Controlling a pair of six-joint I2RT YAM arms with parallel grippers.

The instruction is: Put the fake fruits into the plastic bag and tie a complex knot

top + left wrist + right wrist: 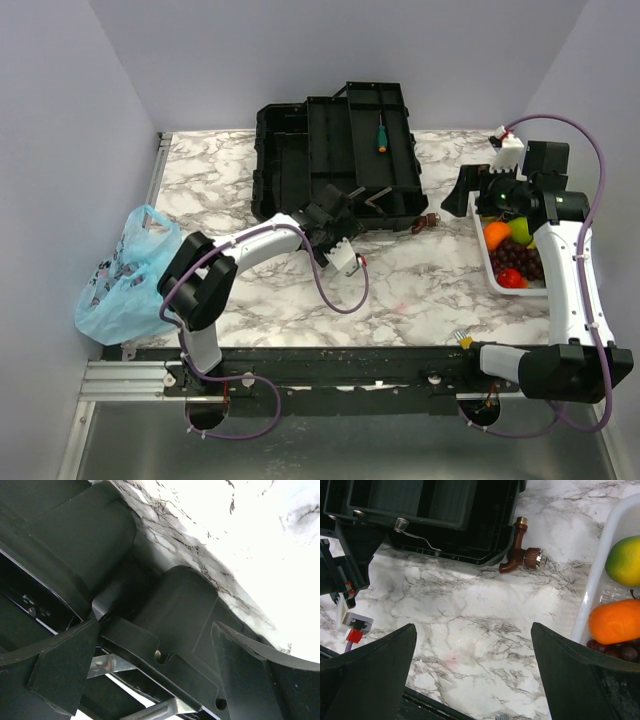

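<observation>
The right gripper (475,677) is standing wide open and empty, hovering over the marble table (485,607) just beside the white basket (596,570). The left gripper (157,675) is also gaping with nothing between its fingers, and it is sitting hard up against the lower front of the black toolbox (340,160). The left wrist view is too dark and close to tell whether it is touching. The fruits (512,255) are lying in the basket at the right side: an orange (615,621), a green one (625,560), grapes (620,651) and a red one (512,279). The bag (125,275) is lying crumpled at the left edge of the table, well apart from the basket, showing no open mouth and no knot. Risks arising:

- The left arm is working so near the toolbox that any swing could be catching its wire latch (415,534) or dragging the box.
- The glossy round fruits are likely to be slipping from a two-finger pinch on the long carry across.
- A low approach could be shoving or tipping the light basket.
- A fruit dropped onto the collapsed bag could be rolling off the edge, taking the thin plastic with it.
</observation>
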